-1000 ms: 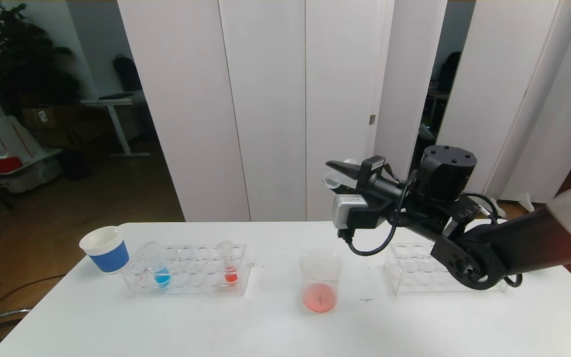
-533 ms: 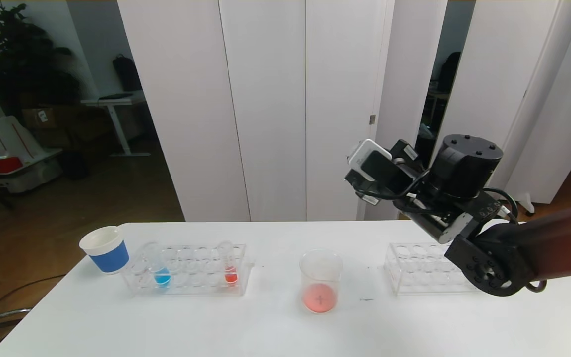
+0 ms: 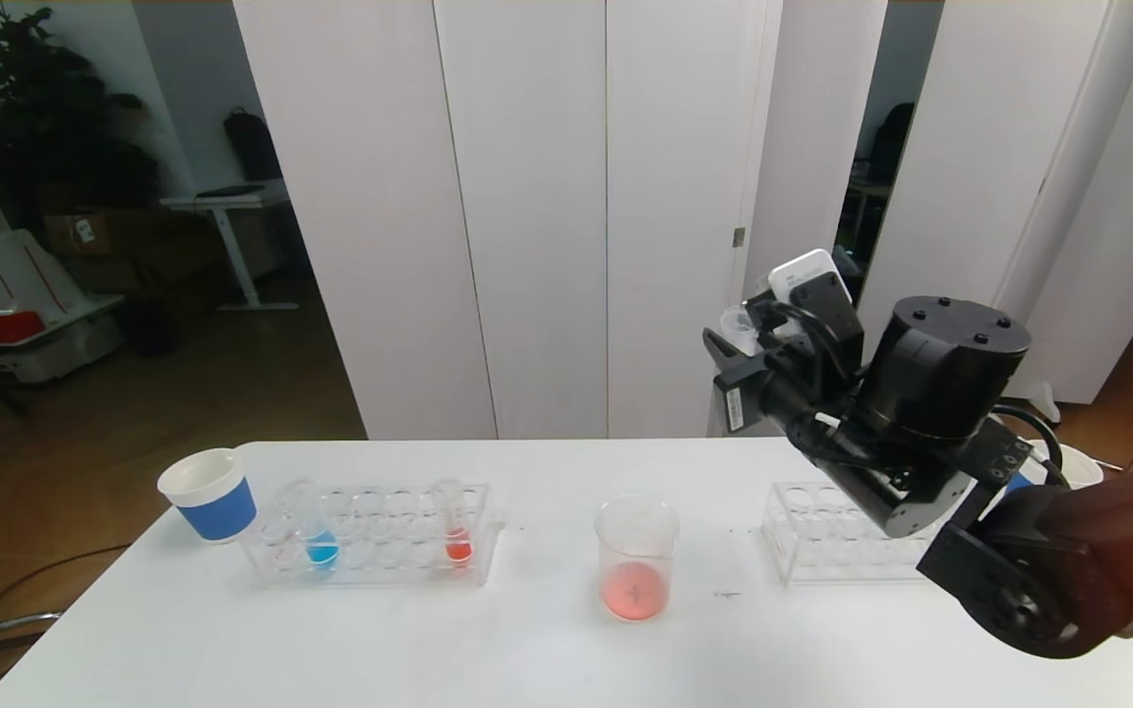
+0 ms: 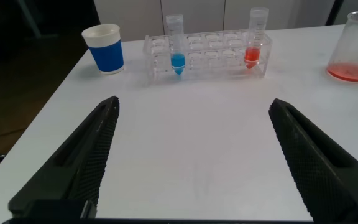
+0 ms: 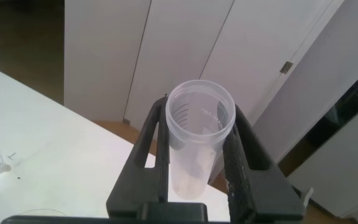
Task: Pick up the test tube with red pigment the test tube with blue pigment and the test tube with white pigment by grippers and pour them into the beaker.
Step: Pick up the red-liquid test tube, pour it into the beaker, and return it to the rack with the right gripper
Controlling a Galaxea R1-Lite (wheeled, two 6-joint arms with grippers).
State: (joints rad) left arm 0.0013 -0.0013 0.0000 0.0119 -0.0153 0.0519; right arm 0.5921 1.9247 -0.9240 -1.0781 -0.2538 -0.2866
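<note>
My right gripper (image 3: 739, 344) is raised above the table, right of the beaker (image 3: 635, 556), and is shut on the test tube with white pigment (image 5: 197, 137). This is a clear graduated tube held mouth-up, with only a pale trace inside. The beaker stands mid-table with pinkish-red liquid at its bottom and also shows in the left wrist view (image 4: 353, 50). The test tube with blue pigment (image 3: 319, 536) and a test tube with red pigment (image 3: 453, 526) stand in the left rack (image 3: 370, 570). My left gripper (image 4: 194, 104) is open and empty, low over the table in front of that rack.
A white paper cup with a blue band (image 3: 209, 495) stands left of the left rack. A second clear rack (image 3: 827, 541) with no tubes showing in it stands at the right, below my right arm. Another cup (image 3: 1068, 467) shows partly behind that arm.
My right gripper has drawn back to the right from above the beaker and turned the tube from tilted to mouth-up. The beaker and the left rack have not moved.
</note>
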